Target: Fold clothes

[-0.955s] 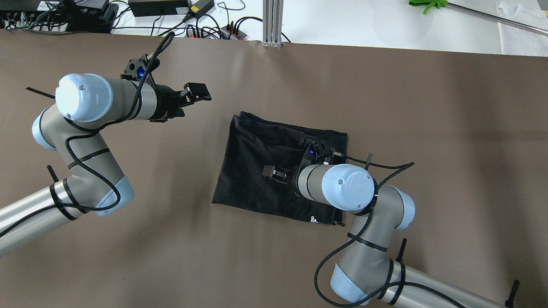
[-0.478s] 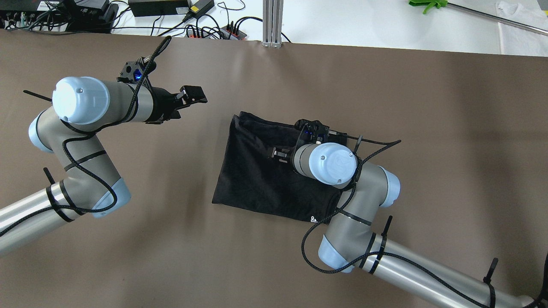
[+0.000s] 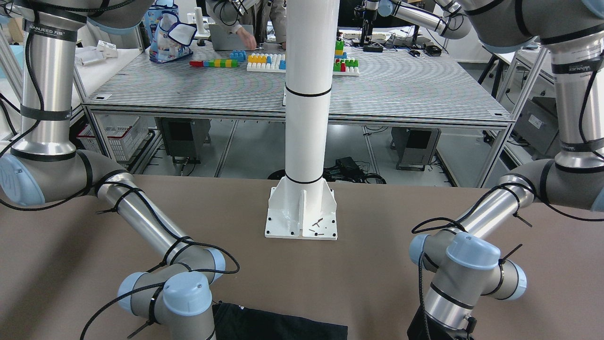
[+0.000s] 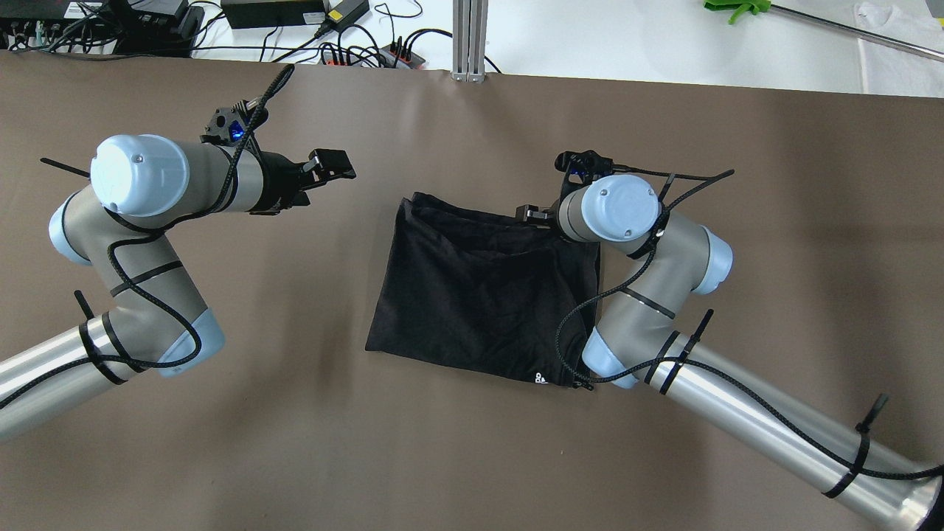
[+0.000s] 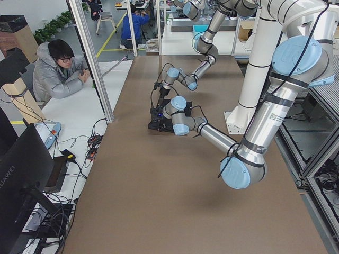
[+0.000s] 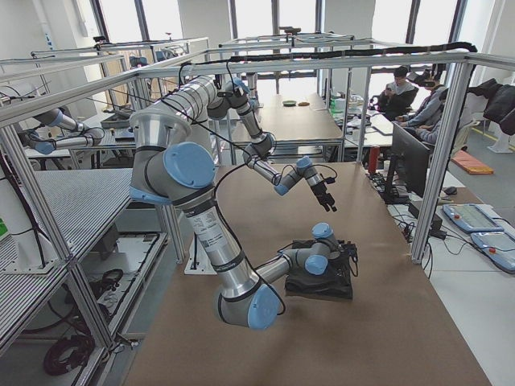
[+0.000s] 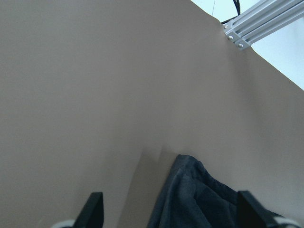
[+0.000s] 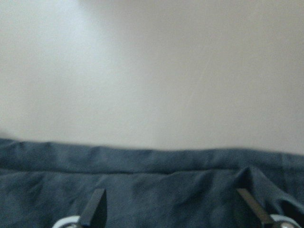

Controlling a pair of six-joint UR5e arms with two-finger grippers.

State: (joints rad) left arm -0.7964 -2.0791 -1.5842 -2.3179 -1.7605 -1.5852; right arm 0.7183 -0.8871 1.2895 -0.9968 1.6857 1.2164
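**Black cloth flat, both grippers open**

Some things are hard for me to see. In the overhead view, the big round wrist of the right arm covers most of the right gripper. Only a small black bit pokes out. The same arm lies over the right edge of the black cloth. In the front-facing view the cloth is cut off by the bottom of the frame. The right wrist view is blurry. In the two side views the cloth is a small dark patch, partly behind an arm.

The cloth lies flat on the brown table, in the middle of the overhead view. It has a few soft wrinkles near its top.

The right gripper sits at the cloth's top edge, near the upper right corner. In its wrist view, its fingers are wide apart over the hem, and I cannot tell if they touch it.

The left gripper is up and to the left of the cloth, apart from it. Its fingers are spread wide too, and they hold nothing.
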